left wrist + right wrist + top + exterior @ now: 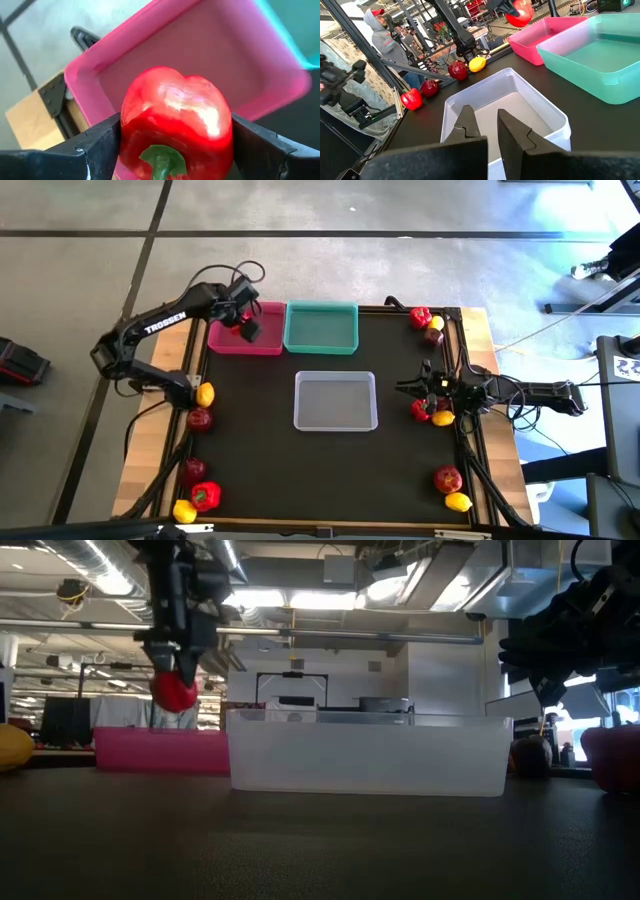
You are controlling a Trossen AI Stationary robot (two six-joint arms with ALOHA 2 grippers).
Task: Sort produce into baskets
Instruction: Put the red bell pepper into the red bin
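Filling the left wrist view, a red bell pepper (pixel 175 120) is sitting clamped in the left end effector (pixel 243 321), hanging over the pink basket (pixel 262 343), awaiting release, while the right end effector (pixel 428 387), fingers apart, is waiting by the bench's right edge.

The left gripper (pixel 240 327) holds a red pepper (pixel 236 330) over the pink tray (pixel 262 343), which sits beside the teal tray (pixel 321 328), with the clear tray (pixel 336 401) nearer the table's middle. The right gripper (pixel 418 387) hangs by the right edge, close to a pepper (pixel 420 410) and a lemon (pixel 442 418). More fruit lies along both side edges.
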